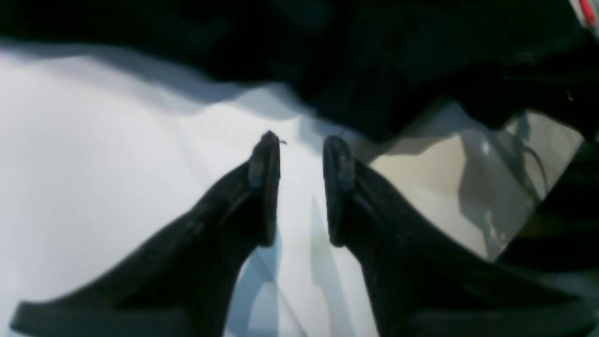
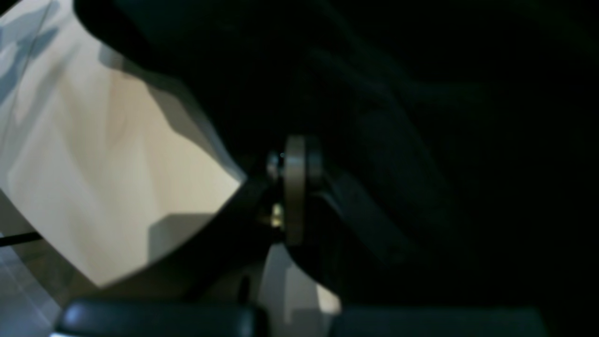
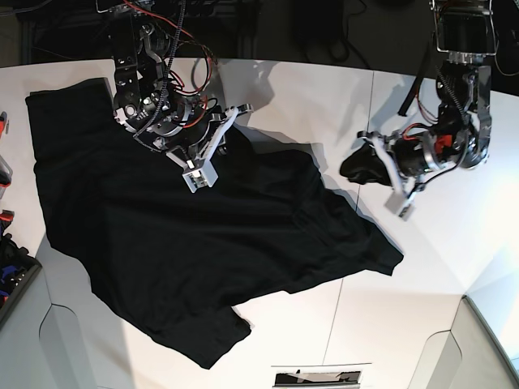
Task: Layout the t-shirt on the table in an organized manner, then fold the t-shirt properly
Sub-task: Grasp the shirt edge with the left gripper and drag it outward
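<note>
White table (image 3: 405,324) w/ black t-shirt (image 3: 186,243) spread; left gripper (image 1: 302,187) parted, empty.

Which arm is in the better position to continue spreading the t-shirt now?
The right one, probably. The right gripper is shut on the t-shirt near its far edge. The left gripper stands open over the bare table, beside the cloth, holding nothing.

Blurred, dim wrist views; bright base view with soft shadows.
</note>
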Controlling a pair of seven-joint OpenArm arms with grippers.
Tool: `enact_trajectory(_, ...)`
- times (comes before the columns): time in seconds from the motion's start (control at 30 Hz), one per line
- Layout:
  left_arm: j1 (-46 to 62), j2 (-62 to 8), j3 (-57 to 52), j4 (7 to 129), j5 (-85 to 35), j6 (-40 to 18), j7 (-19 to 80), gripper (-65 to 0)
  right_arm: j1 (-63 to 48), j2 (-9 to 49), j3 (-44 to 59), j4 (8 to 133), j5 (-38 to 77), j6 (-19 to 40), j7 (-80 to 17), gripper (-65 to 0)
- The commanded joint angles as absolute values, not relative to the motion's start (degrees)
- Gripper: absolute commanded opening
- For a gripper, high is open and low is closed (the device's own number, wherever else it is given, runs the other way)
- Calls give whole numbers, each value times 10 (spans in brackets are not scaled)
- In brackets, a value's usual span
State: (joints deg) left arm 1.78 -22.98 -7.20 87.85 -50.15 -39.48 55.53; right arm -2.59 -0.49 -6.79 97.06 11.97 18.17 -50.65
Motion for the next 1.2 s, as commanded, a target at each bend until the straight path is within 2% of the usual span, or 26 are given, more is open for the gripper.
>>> enact_trajectory(0.0,13,-228,-79,890,-515,-400,533,-430,-24,-3,-68,984,125,183,-499,-650)
enact_trajectory(0.17,18,-173,-59,881,-453,-400,507,-307,-41,7,-68,999,141,185,-500,-650)
enact_trajectory(0.4,17,-150,-19,877,-336,-400,436,-306,-91,19,-67,1042,134,185,-500,-650)
enact_trajectory(0.6,20,-150,-19,877,-332,-400,433,-308,-131,59,-67,1090,129,185,-496,-650)
enact_trajectory(0.67,28,-149,-19,877,-345,-400,434,-343,-142,60,-65,1101,129,185,-495,-650)
enact_trajectory(0.77,37,-149,-18,877,-405,-400,461,-490,-149,60,-63,1111,128,185,-496,-650)
enact_trajectory(0.87,37,-150,-18,879,-482,-400,532,-570,-150,60,-54,1111,128,185,-496,-650)
enact_trajectory(1.03,43,-160,-20,925,-568,-400,597,-580,-150,60,-28,1112,135,185,-496,-650)
enact_trajectory(1.17,55,-189,-32,1005,-573,-400,608,-580,-150,60,-25,1117,145,185,-495,-650)
